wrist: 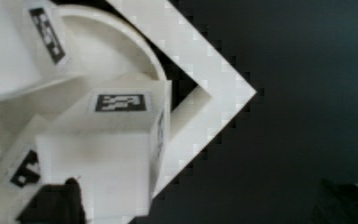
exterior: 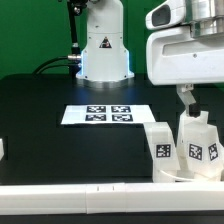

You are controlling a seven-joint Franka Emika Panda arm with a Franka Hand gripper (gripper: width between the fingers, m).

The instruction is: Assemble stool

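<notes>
- We see the claw (exterior: 187, 97) spread wide, holding nothing, above the stool legs (exterior: 198, 142).
- The legs stand on the round seat (wrist: 108, 50) at the black table's (exterior: 60, 140) front corner.

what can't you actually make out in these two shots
- Round seat: exterior view, mostly hidden behind the three upright legs; its sockets do not show.
- Gripper: exterior view, only the fingers below the camera housing show; wrist view, dark blurred fingertips cut by the frame edge.
- Tags on the marker board: too small to read.
- Any fourth leg: not made out in either view.
</notes>
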